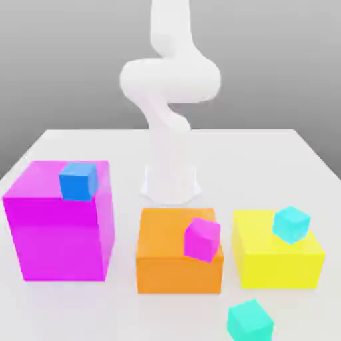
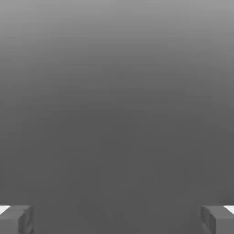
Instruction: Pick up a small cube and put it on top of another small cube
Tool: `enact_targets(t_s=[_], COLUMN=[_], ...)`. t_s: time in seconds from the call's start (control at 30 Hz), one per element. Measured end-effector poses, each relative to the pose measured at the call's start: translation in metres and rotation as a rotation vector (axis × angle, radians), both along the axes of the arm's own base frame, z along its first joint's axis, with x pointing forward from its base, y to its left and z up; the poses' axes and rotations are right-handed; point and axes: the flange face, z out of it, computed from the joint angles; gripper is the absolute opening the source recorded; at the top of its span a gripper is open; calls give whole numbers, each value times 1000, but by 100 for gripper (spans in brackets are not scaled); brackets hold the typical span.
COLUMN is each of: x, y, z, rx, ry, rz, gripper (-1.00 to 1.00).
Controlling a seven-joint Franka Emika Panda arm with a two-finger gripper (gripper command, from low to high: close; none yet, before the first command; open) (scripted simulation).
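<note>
The gripper (image 2: 117, 219) stands with its jaws spread wide and nothing between them; in the hand view its two grey fingertips (image 2: 18, 220) sit far apart against plain grey, with no cube near them. The arm (image 1: 170, 80) is folded high above the white table (image 1: 266, 153), so every object lies well below and away from the pincer. The small greenish-teal cube (image 1: 250, 321) rests on the table at the near edge of the exterior view, well apart from the pincer and just beside the yellow box (image 1: 276, 256), toward the exterior view's right. A lighter cyan small cube (image 1: 291, 224) sits on top of that yellow box; a pink small cube (image 1: 202, 238) sits on the orange box (image 1: 176, 260), and a blue small cube (image 1: 78, 180) on the magenta box (image 1: 56, 226). The task appears to be at its very start: no reach has begun, nothing is picked. The next move likely calls for bringing the open pincer down over the greenish-teal cube, squared to its faces, before closing, and keeping clear of the yellow box just beside it.
</note>
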Motion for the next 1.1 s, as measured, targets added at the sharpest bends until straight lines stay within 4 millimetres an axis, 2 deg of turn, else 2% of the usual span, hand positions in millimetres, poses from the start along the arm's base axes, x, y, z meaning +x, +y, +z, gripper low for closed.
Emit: enact_targets(t_s=[0.1, 0.23, 0.37, 0.47, 0.67, 0.87, 1.03, 1.07, 1.1], x=[38, 77, 105, 119, 127, 110, 104, 104, 104], y=[13, 32, 51, 66, 99, 121, 127, 127, 127], z=[-45, -109, -178, -232, -344, -454, -527, -538, -538], rx=[-23, -51, -76, -93, -122, -137, -139, -139, -139], ry=[84, 191, 296, 375, 532, 689, 722, 723, 723], rz=[32, 77, 126, 166, 258, 338, 356, 357, 357], gripper=[0, 0, 0, 0, 0, 0, 0, -100, -100])
